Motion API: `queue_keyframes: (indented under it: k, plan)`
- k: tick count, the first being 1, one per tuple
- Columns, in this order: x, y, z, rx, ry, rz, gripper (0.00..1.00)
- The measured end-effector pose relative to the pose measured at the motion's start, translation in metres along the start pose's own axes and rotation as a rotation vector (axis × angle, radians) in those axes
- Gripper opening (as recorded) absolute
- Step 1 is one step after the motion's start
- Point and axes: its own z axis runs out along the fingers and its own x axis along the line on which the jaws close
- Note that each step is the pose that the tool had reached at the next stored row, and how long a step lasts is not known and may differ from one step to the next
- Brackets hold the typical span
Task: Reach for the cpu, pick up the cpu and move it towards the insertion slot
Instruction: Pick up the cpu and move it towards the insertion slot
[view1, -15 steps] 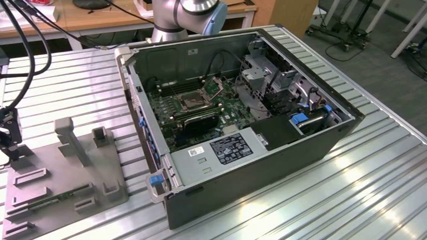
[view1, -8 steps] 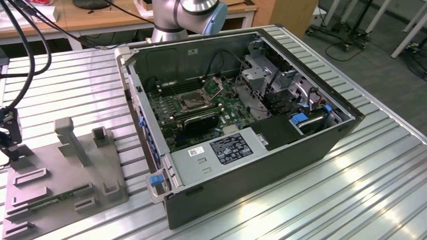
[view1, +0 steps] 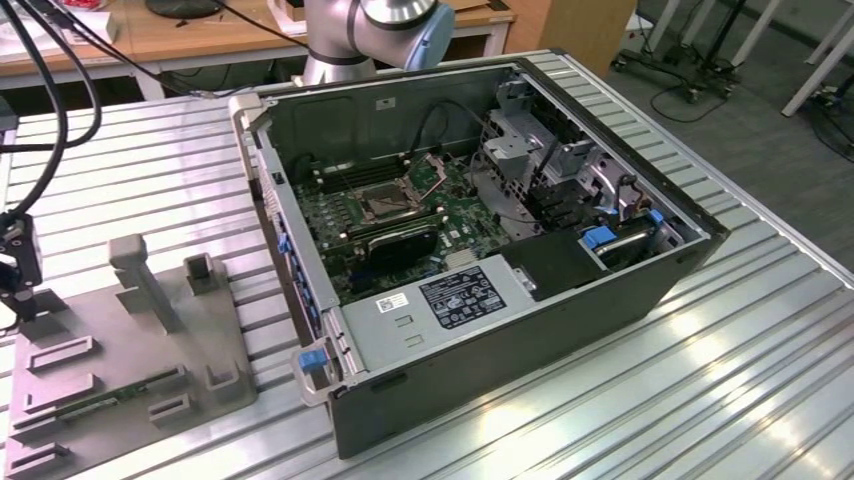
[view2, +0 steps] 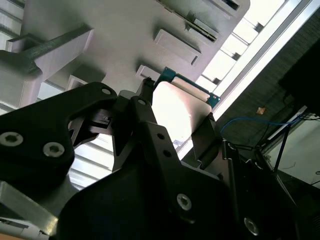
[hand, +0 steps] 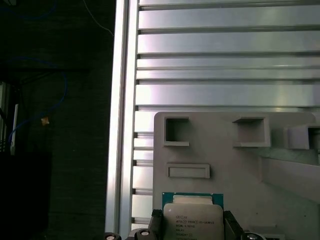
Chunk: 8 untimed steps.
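The end effector (view2: 176, 120) clamps the cpu (view2: 181, 102) by two opposite edges, directly over the grey tray (hand: 235, 170). The insertion slot (view1: 378, 203) lies well apart from the tray, inside the open computer case (view1: 574, 320).

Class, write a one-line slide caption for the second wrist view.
Black gripper grips the cpu by opposite edges at the grey tray.
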Motion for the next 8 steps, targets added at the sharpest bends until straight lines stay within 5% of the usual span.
queue_keyframes:
  k: [8]
  plan:
    - [0.0,0.0004,-0.0066,0.0002,0.0,0.0,0.55]
